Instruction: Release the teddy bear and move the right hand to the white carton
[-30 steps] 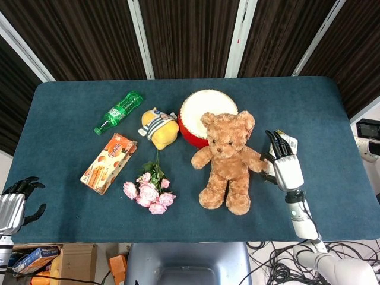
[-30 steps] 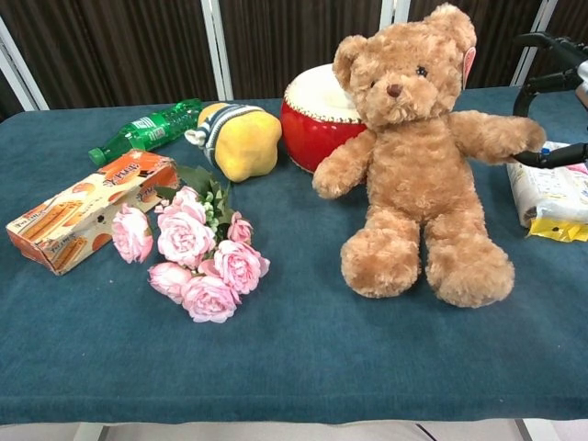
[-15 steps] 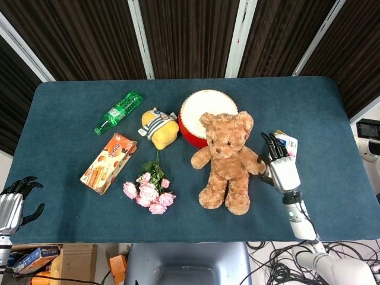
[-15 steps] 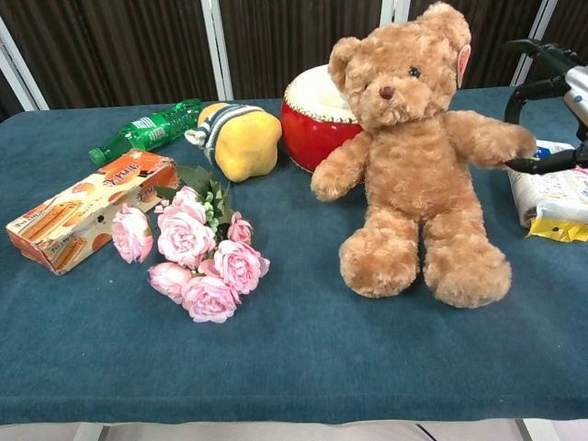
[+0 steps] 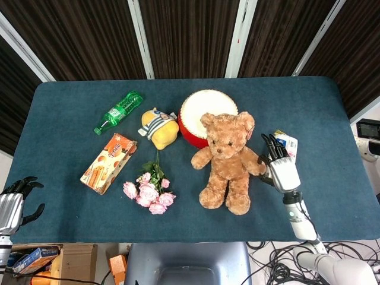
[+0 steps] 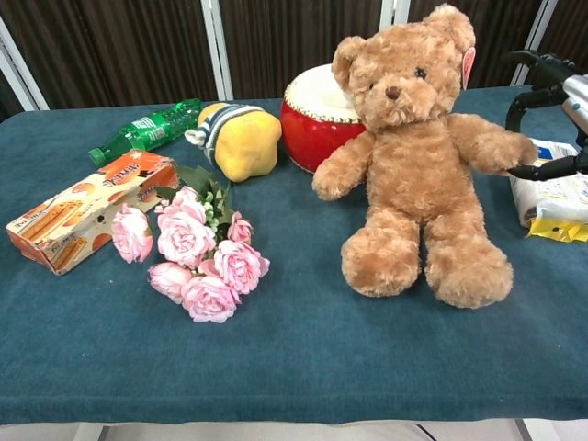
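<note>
My right hand has not yet let go of the teddy bear: my dark fingers still arch around its paw (contact at the paw's far side is hidden). The bear sits upright mid-table against the red drum, having rocked slightly and settled back. So the release is still to come, and what remains after it is the short reach to the white carton, which lies flat just beyond the bear's paw, under my hand. My left hand hangs off the table's near corner, fingers spread, empty. The carton's print is too blurred to read; the orange snack box carries lettering I cannot make out either.
</note>
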